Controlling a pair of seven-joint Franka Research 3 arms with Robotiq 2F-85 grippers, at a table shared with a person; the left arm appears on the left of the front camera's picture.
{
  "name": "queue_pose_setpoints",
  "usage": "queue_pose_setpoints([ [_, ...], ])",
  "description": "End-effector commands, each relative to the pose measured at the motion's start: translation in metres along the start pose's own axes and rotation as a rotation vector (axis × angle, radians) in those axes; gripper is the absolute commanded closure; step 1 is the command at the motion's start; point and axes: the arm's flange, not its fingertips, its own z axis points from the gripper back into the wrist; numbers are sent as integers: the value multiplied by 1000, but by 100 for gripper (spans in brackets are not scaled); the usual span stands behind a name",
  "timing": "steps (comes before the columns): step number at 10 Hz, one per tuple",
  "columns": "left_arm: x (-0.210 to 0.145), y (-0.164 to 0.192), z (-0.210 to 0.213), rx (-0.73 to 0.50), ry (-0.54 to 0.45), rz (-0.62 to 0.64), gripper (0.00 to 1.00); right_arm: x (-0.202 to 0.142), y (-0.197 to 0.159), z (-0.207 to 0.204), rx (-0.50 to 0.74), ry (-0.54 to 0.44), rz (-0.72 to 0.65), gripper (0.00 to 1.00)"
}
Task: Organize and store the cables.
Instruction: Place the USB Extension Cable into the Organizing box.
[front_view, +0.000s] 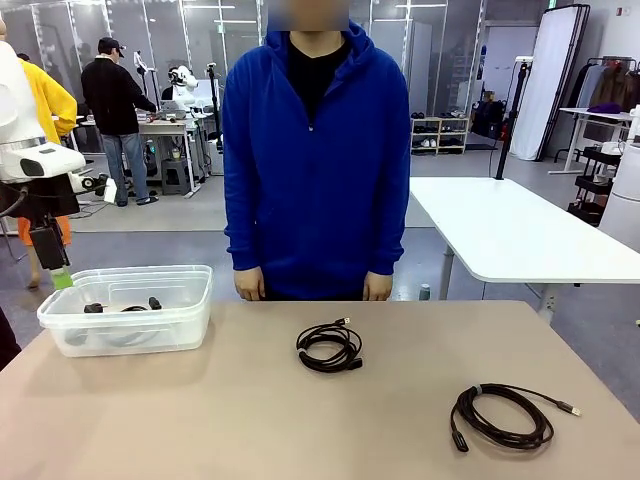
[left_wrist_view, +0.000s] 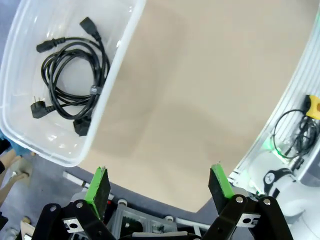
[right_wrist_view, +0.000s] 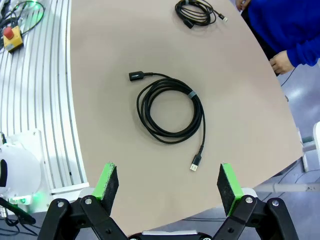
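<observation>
- Four thin black cables here as far as I can count. Two coils are already lying in the clear plastic bin (front_view: 195, 285) at the left end of the counter (front_view: 180, 420), so I'd say two are left to put away.
- The middle coil (front_view: 330, 347) sits out on the open counter, in front of the person in the blue hoodie (front_view: 315, 150), whose hands hang at the far edge and aren't touching anything.
- The right coil (right_wrist_view: 170, 107) lies well apart from it, nearer the robot's side. Its silver-tipped plug trails loose off the loop.
- The left tool (left_wrist_view: 160, 185) has its jaws spread wide with nothing between them, and it hangs up by the bin's left end.
- The right tool (right_wrist_view: 167, 187) is the same, jaws wide apart and empty. It hangs over the counter's edge and looks down on the right coil without touching it.
- Handling-wise these look light and floppy, basically no weight. The jacket looks matte, so I doubt it's slippery, and nothing here seems fragile.
- The right coil has a little band around its strands. My guess is to pinch across the whole bundle at or near that band, so the loop lifts as one piece.
- Grabbing just the loose plug tail would probably leave the coil dangling, and it might come undone on the way to the bin.
</observation>
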Motion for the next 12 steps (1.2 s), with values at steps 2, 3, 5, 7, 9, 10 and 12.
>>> queue_pose_setpoints([
  [2,12,-44,3,-5,-23,56,0,4,22,-20,-5,36,-2,0],
  [3,15,-54,4,-15,-44,88,0,2,24,-20,-9,30,3,0],
  [5,25,-74,-1,-49,-87,314,0,5,33,-16,-22,35,24,0],
  [7,15,-104,3,51,-255,350,0,9,32,-18,-18,21,28,0],
  [9,9,-117,-3,177,-410,299,0,8,0,7,-22,13,36,0],
  [10,-1,-123,-5,187,-431,294,0,8,0,7,-22,13,36,0],
  [12,-4,-118,-11,164,-469,235,0,8,0,7,-22,13,36,0],
])
